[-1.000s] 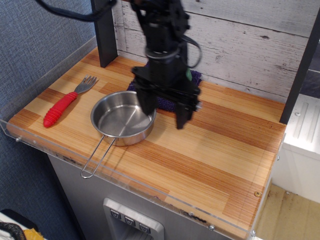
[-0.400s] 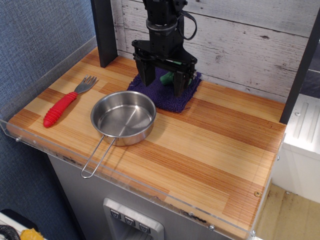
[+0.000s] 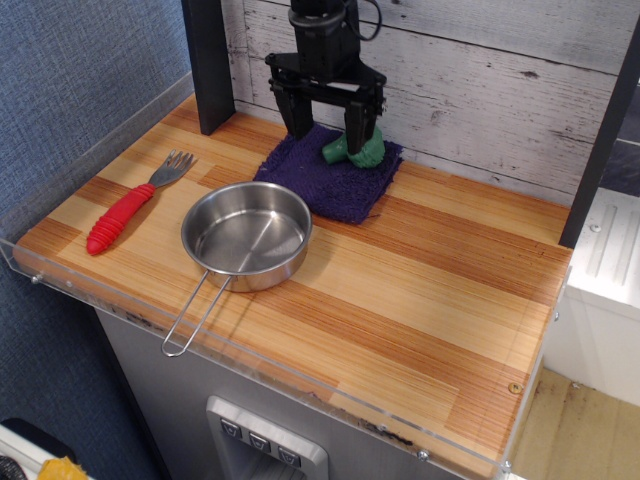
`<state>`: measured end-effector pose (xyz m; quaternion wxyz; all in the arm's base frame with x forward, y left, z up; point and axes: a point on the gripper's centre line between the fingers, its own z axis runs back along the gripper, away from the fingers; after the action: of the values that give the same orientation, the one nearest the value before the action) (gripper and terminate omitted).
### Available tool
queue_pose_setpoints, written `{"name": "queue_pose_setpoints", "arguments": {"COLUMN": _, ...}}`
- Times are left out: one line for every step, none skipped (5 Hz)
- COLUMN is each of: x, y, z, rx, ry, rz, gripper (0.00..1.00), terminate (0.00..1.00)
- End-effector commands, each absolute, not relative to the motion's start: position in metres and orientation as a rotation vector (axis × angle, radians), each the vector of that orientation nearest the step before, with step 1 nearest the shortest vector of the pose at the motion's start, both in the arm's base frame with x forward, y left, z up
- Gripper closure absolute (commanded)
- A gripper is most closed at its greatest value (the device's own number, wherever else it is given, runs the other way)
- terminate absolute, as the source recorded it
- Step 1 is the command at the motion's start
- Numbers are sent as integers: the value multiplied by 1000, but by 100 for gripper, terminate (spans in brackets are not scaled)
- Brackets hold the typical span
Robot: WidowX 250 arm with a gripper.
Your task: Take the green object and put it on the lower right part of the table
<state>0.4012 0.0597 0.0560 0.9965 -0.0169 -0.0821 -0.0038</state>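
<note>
Retreating from above the round steel pan (image 3: 247, 235), the black end effector (image 3: 327, 125) now hangs spread wide beside the small green toy broccoli (image 3: 356, 151), which lies ungrasped on the purple cloth (image 3: 330, 178); the striped wooden desk's (image 3: 440, 300) lower right awaits.

broccoli (image 3: 357, 151): 1 | pan (image 3: 245, 236): 1 | fork (image 3: 136, 201): 1, red handle | cloth (image 3: 333, 181): 1, purple | gripper (image 3: 327, 128): 1, with 2 fingers (image 3: 357, 125) | tabletop (image 3: 440, 300): 1 | things on tabletop: 4
</note>
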Motion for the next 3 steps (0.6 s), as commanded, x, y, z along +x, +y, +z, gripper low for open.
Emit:
{"name": "queue_pose_setpoints", "arguments": {"x": 428, "y": 66, "z": 54, "rx": -94, "ry": -226, "rz": 29, "gripper": 0, "terminate": 0}}
{"name": "queue_pose_setpoints", "arguments": {"x": 433, "y": 60, "z": 44, "rx": -89, "ry": -212, "rz": 28, "gripper": 0, "terminate": 0}}
{"name": "queue_pose_setpoints", "arguments": {"x": 435, "y": 57, "z": 37, "rx": -78, "ry": -192, "rz": 24, "gripper": 100, "terminate": 0}}
